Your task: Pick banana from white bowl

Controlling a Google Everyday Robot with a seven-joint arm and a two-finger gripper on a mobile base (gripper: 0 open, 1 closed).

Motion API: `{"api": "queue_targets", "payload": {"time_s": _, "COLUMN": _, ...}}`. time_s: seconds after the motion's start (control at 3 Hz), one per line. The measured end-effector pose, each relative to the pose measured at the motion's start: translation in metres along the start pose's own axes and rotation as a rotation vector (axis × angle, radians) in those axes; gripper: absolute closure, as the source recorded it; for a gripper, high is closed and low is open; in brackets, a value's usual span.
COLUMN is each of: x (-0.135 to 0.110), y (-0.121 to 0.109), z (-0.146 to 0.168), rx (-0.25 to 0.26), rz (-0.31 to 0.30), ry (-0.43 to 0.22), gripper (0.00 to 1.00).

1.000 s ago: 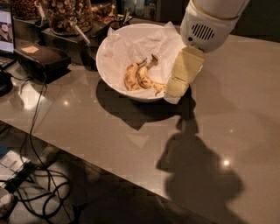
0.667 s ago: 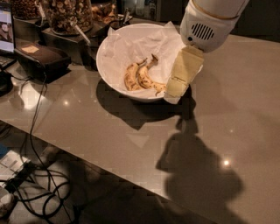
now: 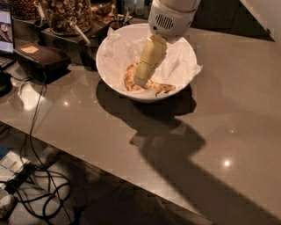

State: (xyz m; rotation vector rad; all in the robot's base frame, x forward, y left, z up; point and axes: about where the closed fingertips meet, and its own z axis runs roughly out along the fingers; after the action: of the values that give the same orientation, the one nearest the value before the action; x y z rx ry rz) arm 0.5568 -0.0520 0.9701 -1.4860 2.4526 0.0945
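Note:
The white bowl stands on the grey counter at the upper middle, lined with crumpled white paper. Two brown-spotted bananas lie on the bowl's bottom. My gripper, cream-coloured under a white wrist housing, reaches down over the bowl from above. Its tip hangs above the bananas' left part and hides some of it.
Glass jars of nuts with scoops stand behind the bowl at upper left. A black box and a lit screen sit at the left. Cables lie on the floor below the counter's front edge.
My gripper has moved from the bowl's right rim over the bowl, above the bananas.

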Motion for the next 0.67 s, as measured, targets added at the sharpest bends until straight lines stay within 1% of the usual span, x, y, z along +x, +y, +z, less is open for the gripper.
{"api": "queue_targets", "payload": {"time_s": 0.33, "x": -0.012, "y": -0.008, "z": 0.004, "rx": -0.007, "rz": 0.040, "ry": -0.057, "gripper": 0.00}}
{"api": "queue_targets", "payload": {"time_s": 0.67, "x": -0.011, "y": -0.024, "z": 0.012, "rx": -0.017, "rz": 0.111, "ry": -0.064, "gripper": 0.00}}
